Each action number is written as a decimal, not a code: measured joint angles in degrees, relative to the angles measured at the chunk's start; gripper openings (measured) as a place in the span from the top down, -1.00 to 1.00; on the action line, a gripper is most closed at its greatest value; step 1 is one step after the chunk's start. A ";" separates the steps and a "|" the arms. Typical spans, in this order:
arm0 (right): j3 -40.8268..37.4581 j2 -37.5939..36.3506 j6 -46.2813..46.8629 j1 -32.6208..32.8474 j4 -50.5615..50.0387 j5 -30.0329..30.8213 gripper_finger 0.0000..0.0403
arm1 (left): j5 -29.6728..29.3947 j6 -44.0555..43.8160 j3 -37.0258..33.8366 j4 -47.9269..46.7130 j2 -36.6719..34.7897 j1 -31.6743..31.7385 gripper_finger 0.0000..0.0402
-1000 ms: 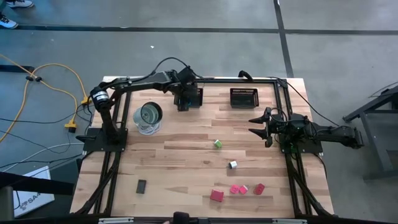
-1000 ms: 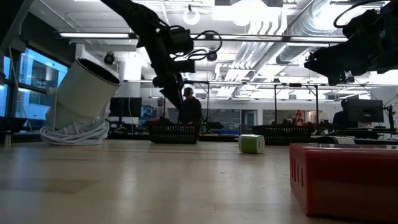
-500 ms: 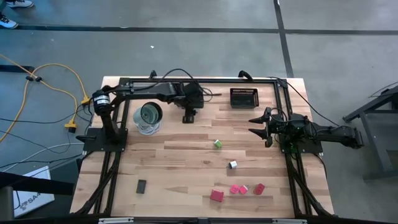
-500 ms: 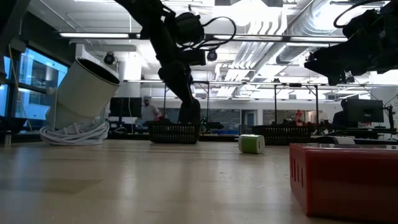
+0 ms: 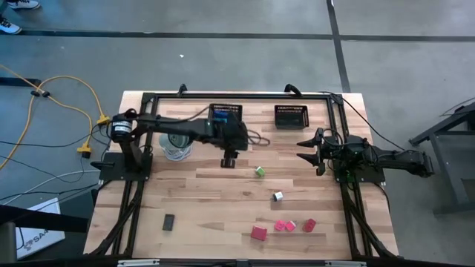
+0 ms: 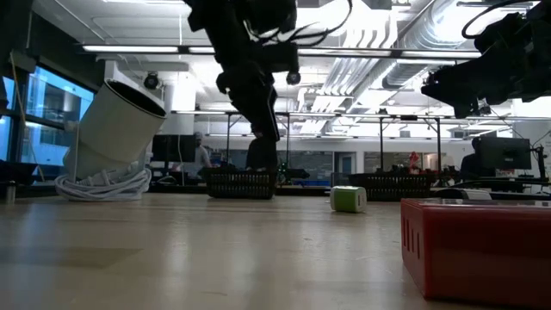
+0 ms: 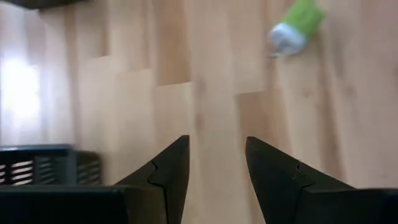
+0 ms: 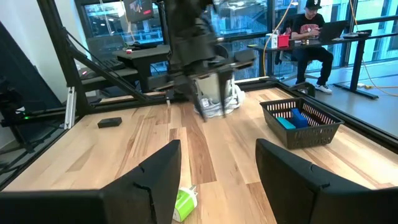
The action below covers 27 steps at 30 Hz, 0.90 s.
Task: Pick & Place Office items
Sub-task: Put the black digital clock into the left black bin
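High view, left gripper (image 5: 229,162): we're seeing it hanging over bare wood mid-table, arm stretching across from the left side, passing over the white cup (image 5: 177,140) w/ its cable coil.
High view, right gripper (image 5: 305,149): waiting at the right edge, fingers pointing inward, well apart from all pieces.
High view, items: green piece (image 5: 260,171) lying just right of the left gripper, not touching; white piece (image 5: 277,196) nearer the front; red and pink pieces (image 5: 283,226) sitting in a row near the front edge; black piece (image 5: 168,221) alone front-left.
High view, baskets: left mesh basket (image 5: 225,112) at the far edge is holding something blue; right mesh basket (image 5: 291,116) beside it, contents not clear.
Low view: we're looking past a big red block (image 6: 478,244) crowding the near right; green piece (image 6: 349,199) standing behind it, both baskets farther back; left arm coming down over the left basket (image 6: 241,183); cup (image 6: 114,131) tilting on its coil at left. People standing in the room beyond.
Left wrist view: left fingers (image 7: 172,177) spread apart, nothing btwn them, only wood; green piece (image 7: 296,27) ahead; basket corner (image 7: 43,165) at one side.
Right wrist view: right fingers (image 8: 158,176) parted, gripping nothing; green piece (image 8: 184,203) lying just past them; basket (image 8: 301,124) w/ blue and teal pieces off to one side; black piece (image 8: 110,122) far off; left arm blocking part of the cup; a person sitting at a desk behind.
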 joint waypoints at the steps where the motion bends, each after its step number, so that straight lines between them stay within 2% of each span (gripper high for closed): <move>1: 0.02 0.00 0.00 -0.01 0.00 0.00 0.03 | 0.02 -1.41 0.00 0.00 0.00 -0.90 0.26; 5: 0.02 -0.01 0.01 0.00 0.00 0.00 0.03 | -0.47 -8.03 0.00 0.00 0.00 -4.32 0.26; 13: 0.00 -0.01 0.00 -0.02 0.00 0.00 0.03 | -8.76 -13.17 -0.02 0.00 0.02 -10.97 0.26; 20: 0.00 -0.01 -0.01 0.00 0.00 0.00 0.03 | -9.15 -13.82 -0.04 1.82 0.02 -15.77 0.26; 27: 0.00 -0.01 0.01 0.00 0.00 0.00 0.03 | -9.20 -19.24 -0.04 1.96 0.02 -19.54 0.26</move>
